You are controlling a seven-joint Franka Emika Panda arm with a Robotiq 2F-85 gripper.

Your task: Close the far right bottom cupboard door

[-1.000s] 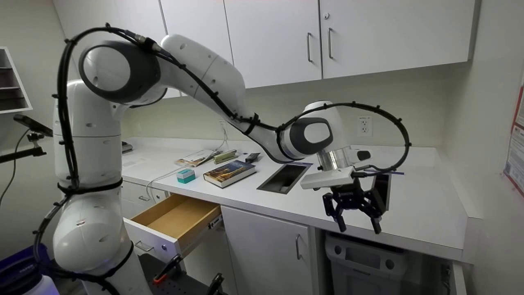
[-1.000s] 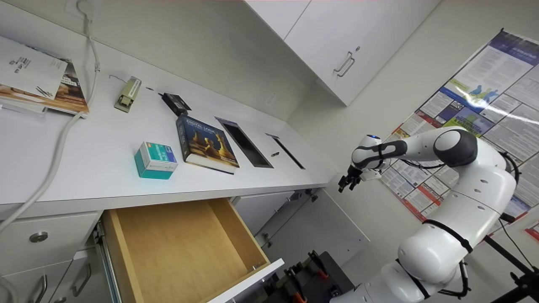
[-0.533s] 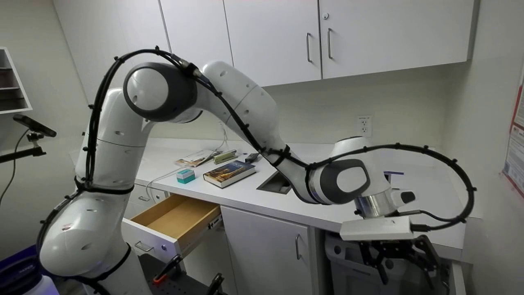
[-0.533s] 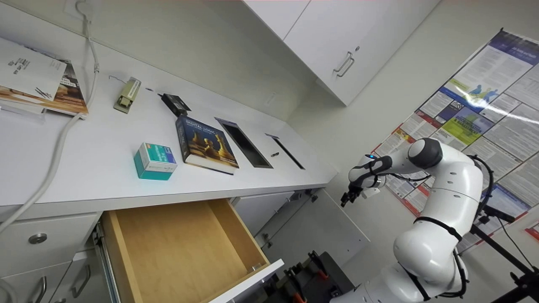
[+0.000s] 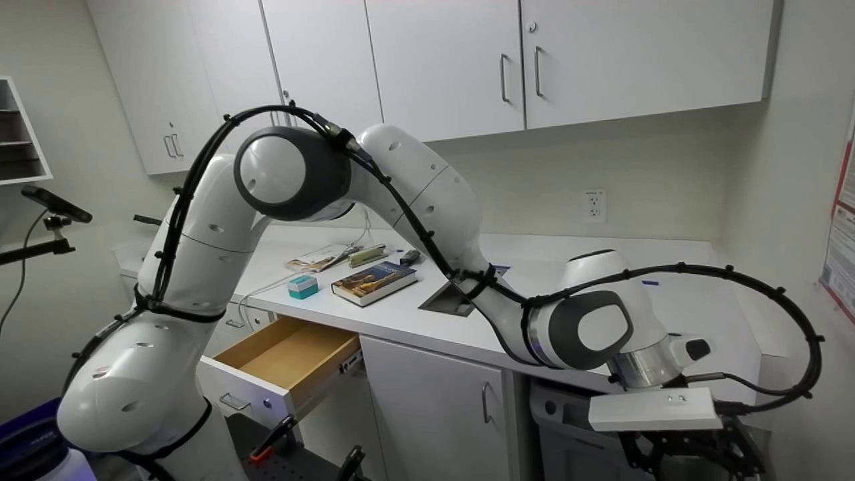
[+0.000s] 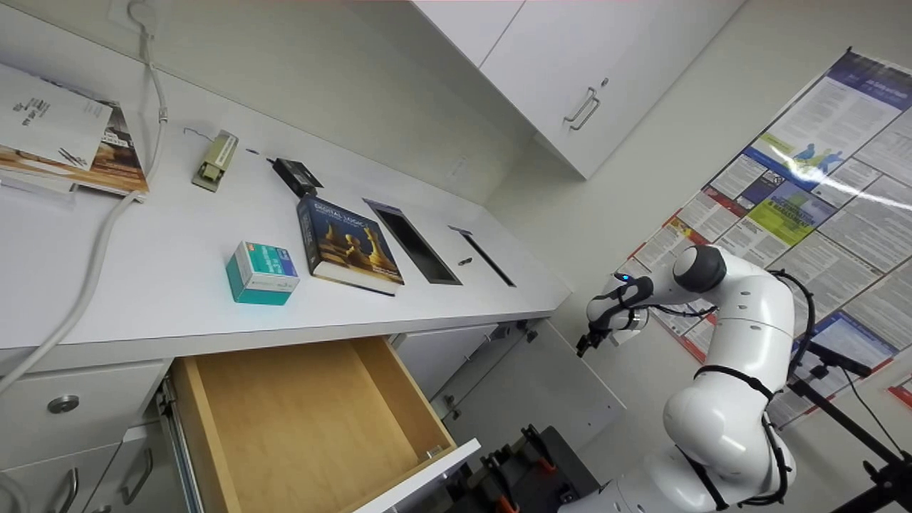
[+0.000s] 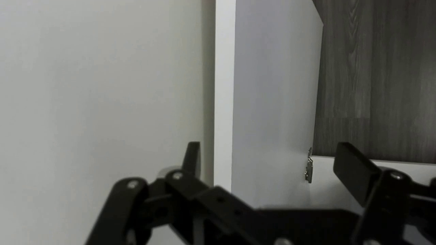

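Presently, your jaws are spread wide, as you can see from the wrist view. There the upper edge of the door (image 7: 223,102) shows between them; whether either side touches it, I cannot tell. The door stands open, at the far right of the lower cupboards, and it is just beside the wall (image 7: 102,85), with a narrow strip of shadow between the two. A hinge (image 7: 309,166) shows also, and past the door you see the dark floor (image 7: 354,68), which has a wood grain.

In an exterior view, your jaws are near the upper edge of the door. Your arm (image 6: 741,356) bends down toward them, and behind it a poster (image 6: 784,178) covers part of the wall. In an exterior view the lower border cuts off your jaws, and near them, under the worktop (image 5: 401,317), stands a grey bin (image 5: 564,434), partly hidden.

Farther away, the drawer (image 6: 306,420) is pulled out. On the worktop, the book (image 6: 353,246) lies near the box (image 6: 263,274); the stapler (image 6: 215,160) and the magazines (image 6: 71,142) lie farther along. The upper cupboards (image 5: 441,67) are shut.
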